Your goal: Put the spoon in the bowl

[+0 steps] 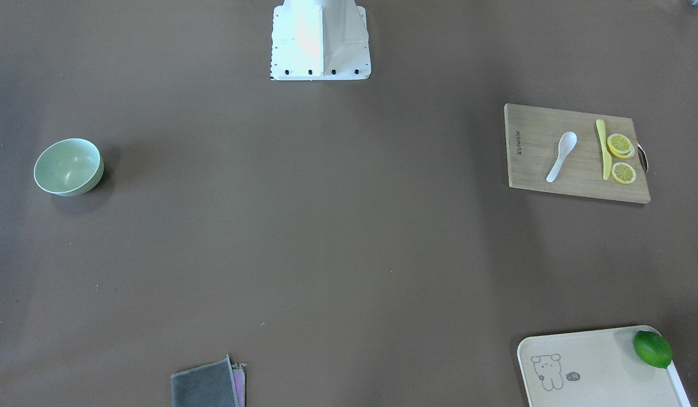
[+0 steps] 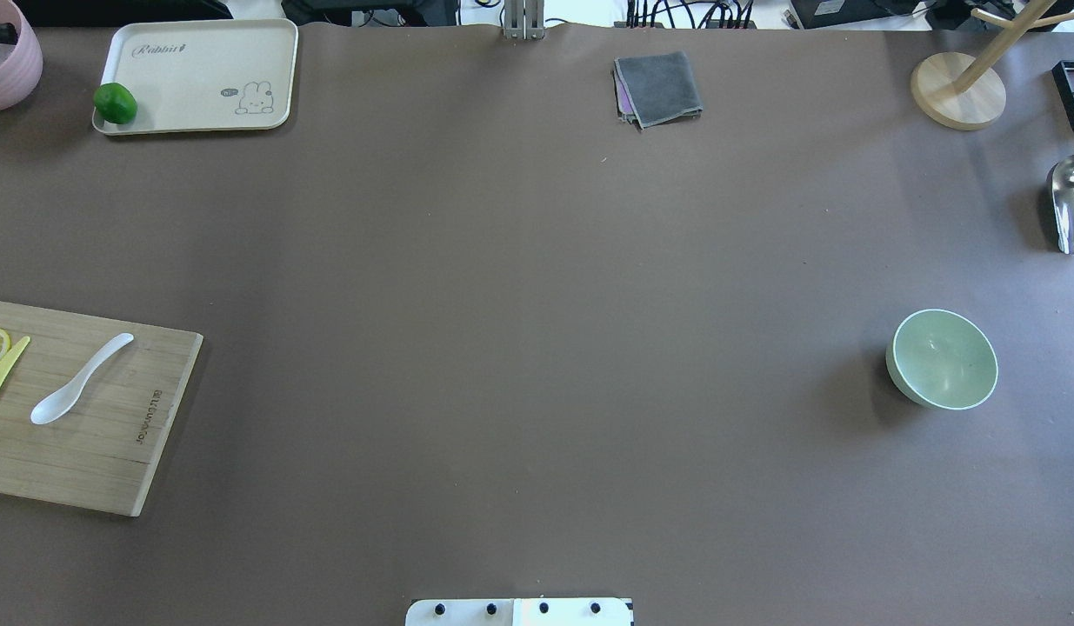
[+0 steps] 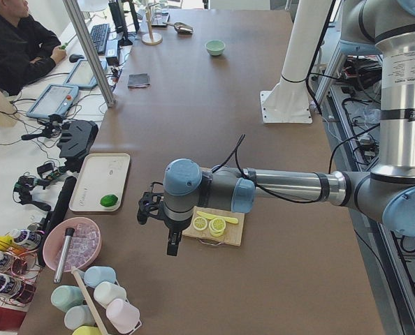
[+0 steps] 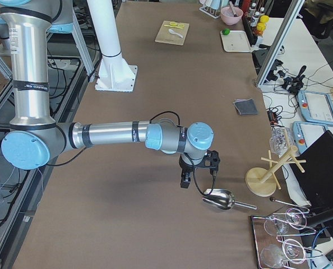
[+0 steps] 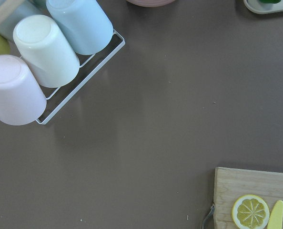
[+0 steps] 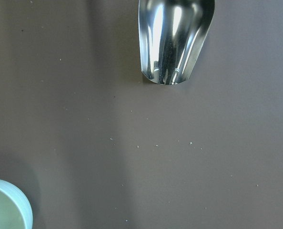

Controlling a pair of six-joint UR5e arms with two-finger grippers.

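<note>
Spoon (image 1: 561, 157) lies on the cutting board (image 1: 529, 169), well apart from the bowl (image 1: 69, 167), so we expect a long carry. Left pincer (image 3: 171, 246) and right pincer (image 4: 184, 180): apart or together, we cannot tell.

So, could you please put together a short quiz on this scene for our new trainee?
1. True or false: the spoon lies on the cutting board.
2. What rests at the edge of the tray? A) a lime B) an egg C) a fork
3. Fill in: the bowl holds ____.

Key: 1 true; 2 A; 3 nothing.
</note>
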